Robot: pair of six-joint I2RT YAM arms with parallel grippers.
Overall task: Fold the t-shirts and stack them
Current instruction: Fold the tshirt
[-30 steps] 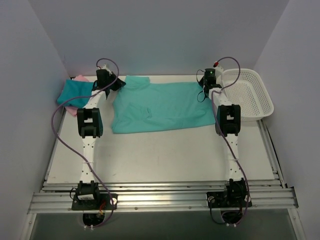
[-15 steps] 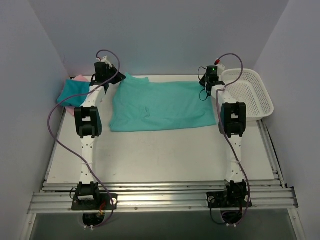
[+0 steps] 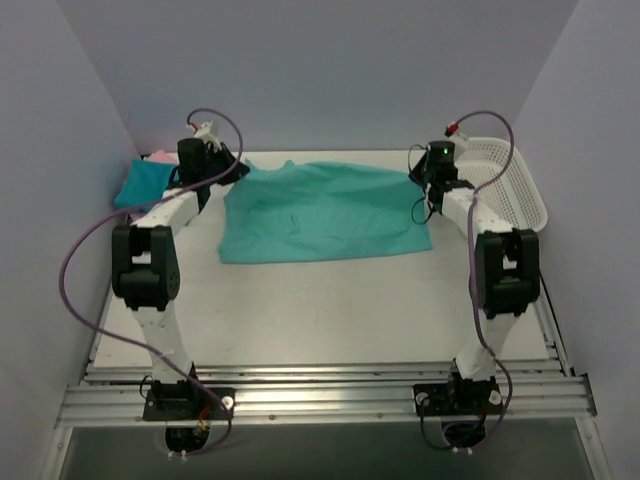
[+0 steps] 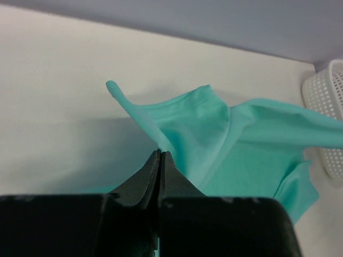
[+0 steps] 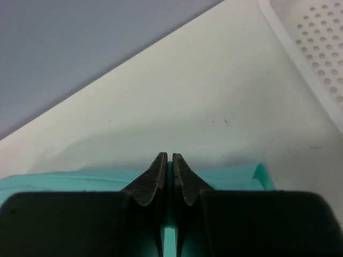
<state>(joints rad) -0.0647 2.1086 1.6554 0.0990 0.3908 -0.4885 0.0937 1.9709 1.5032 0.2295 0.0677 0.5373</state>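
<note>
The top view looks steeply down from above and behind the arm bases (image 3: 185,400), far enough to take in the whole worktop (image 3: 300,310). The wrist views sit close behind the left pincer (image 4: 161,155) and right pincer (image 5: 170,158), facing low across the worktop toward the back wall (image 3: 320,70). All three share the light teal-green shirt (image 3: 325,210) and the basket (image 3: 543,212)

free: near half of table (image 3: 320,310) bare | far middle: light teal-green shirt (image 3: 330,215) spread | far right: white basket (image 3: 510,190) | far left: darker teal-blue shirt (image 3: 140,182), pink shirt (image 3: 160,157) bunched together | walls (image 3: 320,70) close on three sides
</note>
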